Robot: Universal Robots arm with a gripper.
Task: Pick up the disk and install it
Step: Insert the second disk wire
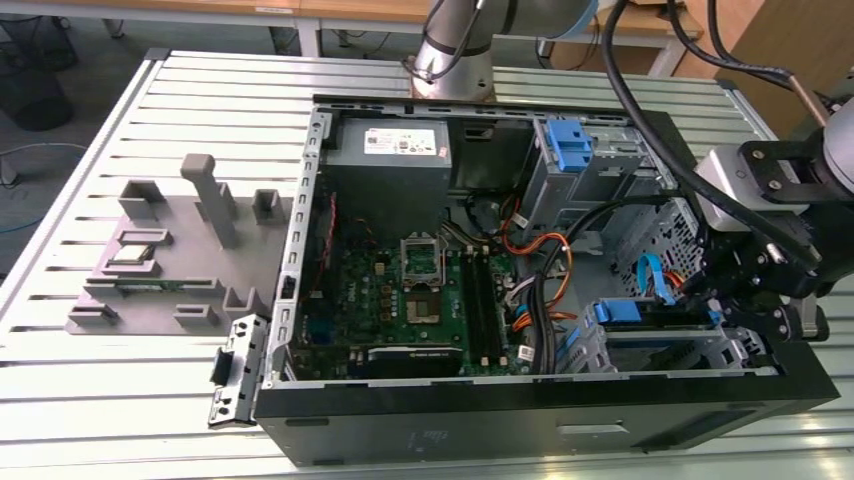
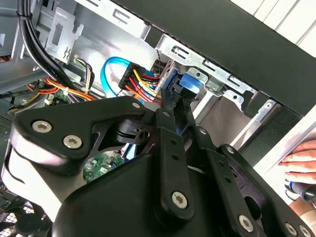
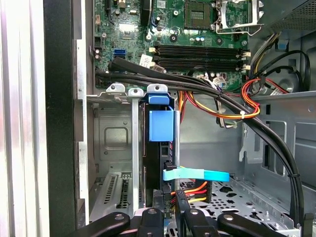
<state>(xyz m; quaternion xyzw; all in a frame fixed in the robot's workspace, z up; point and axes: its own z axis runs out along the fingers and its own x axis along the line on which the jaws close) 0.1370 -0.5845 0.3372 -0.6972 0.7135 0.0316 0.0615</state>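
The disk (image 3: 159, 148) stands on edge in the drive bay of the open computer case (image 1: 534, 420), its blue rail tab (image 3: 161, 123) pointing toward the motherboard. In the exterior view the disk (image 1: 654, 318) sits in the bay at the case's front, on the exterior view's right, blue rails showing. My gripper (image 3: 170, 195) is at the disk's near end, beside the cable plugs, and its links converge to a narrow tip. In the second wrist view the gripper (image 2: 169, 98) tapers to a point just short of the blue rail (image 2: 187, 81). I see nothing clamped between the jaws.
A blue data cable (image 3: 195, 174) and coloured power wires (image 3: 192, 187) crowd the gripper tip. Thick black cables (image 3: 266, 138) cross the bay. A grey fixture tray (image 1: 160, 260) lies to the exterior view's left of the case. A person's hand (image 2: 298, 160) rests outside the case wall.
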